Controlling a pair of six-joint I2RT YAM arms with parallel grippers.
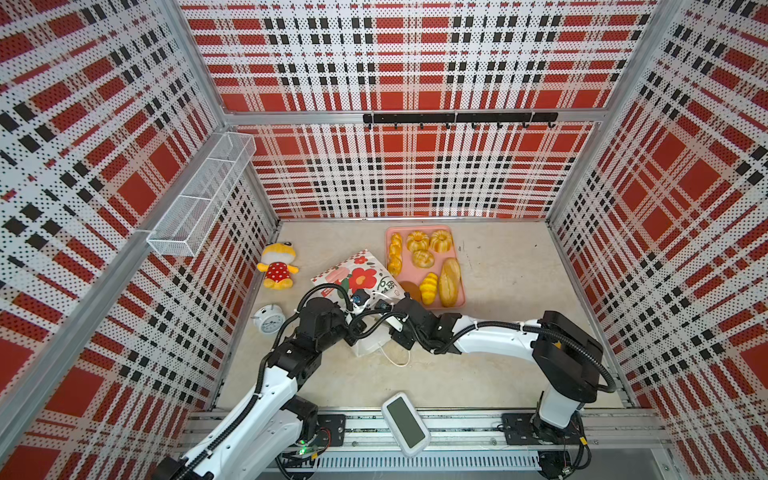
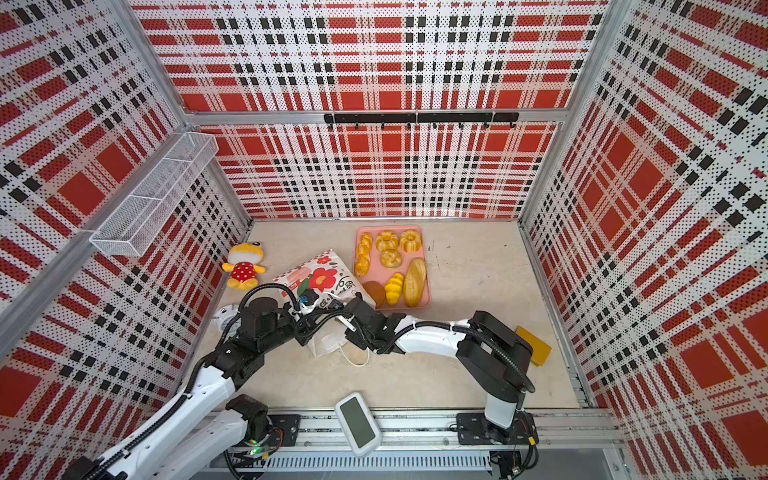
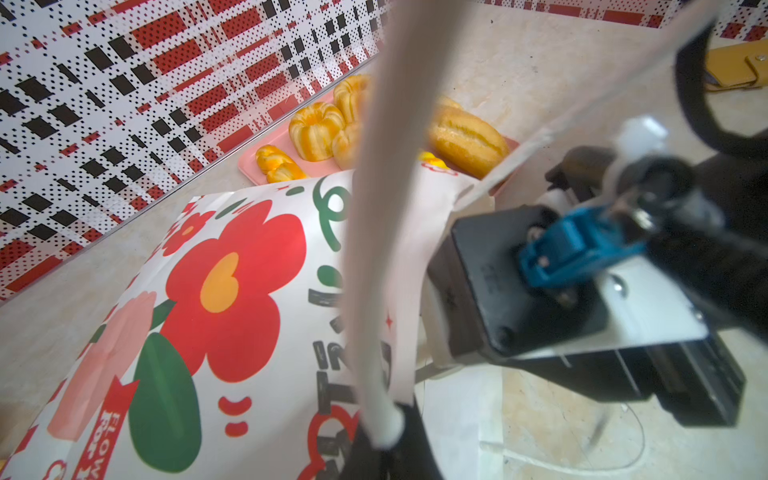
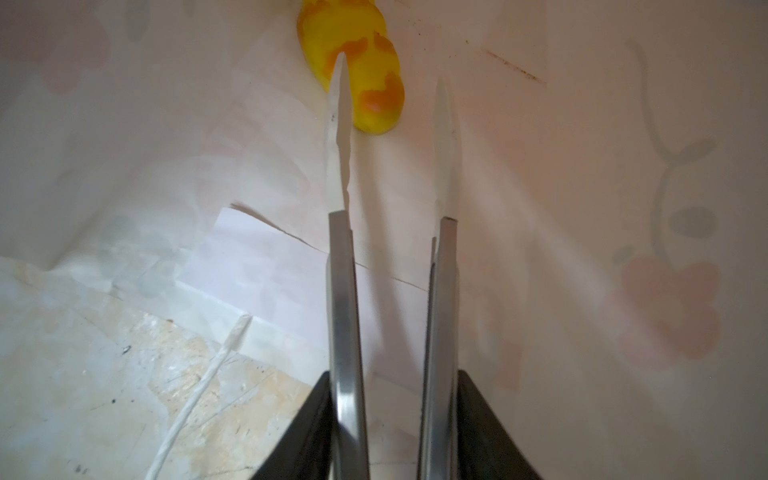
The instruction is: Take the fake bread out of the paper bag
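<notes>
The tall white paper bag with a red flower print (image 1: 361, 277) lies on its side near the middle of the beige tabletop (image 1: 519, 270). Its base points to the far side and its mouth to the near side, and it sits just left of a flat pink tray (image 1: 454, 246). Six glossy golden-yellow toy breads (image 1: 450, 281) rest on that tray. A brown round bun (image 1: 411, 289) sits at the tray's near-left corner, partly hidden by the bag's edge. The left claw (image 3: 386, 440) is clenched on the bag's white cord handle (image 3: 374, 249) at the mouth. The right claw (image 4: 392, 79) reaches inside the bag, its two white-tipped blades apart and gripping nothing. One more yellow toy roll with orange patches (image 4: 361, 29) lies deep inside against the paper, at the blades' tips. One tip overlaps it in the right wrist view, but I cannot tell whether it touches.
</notes>
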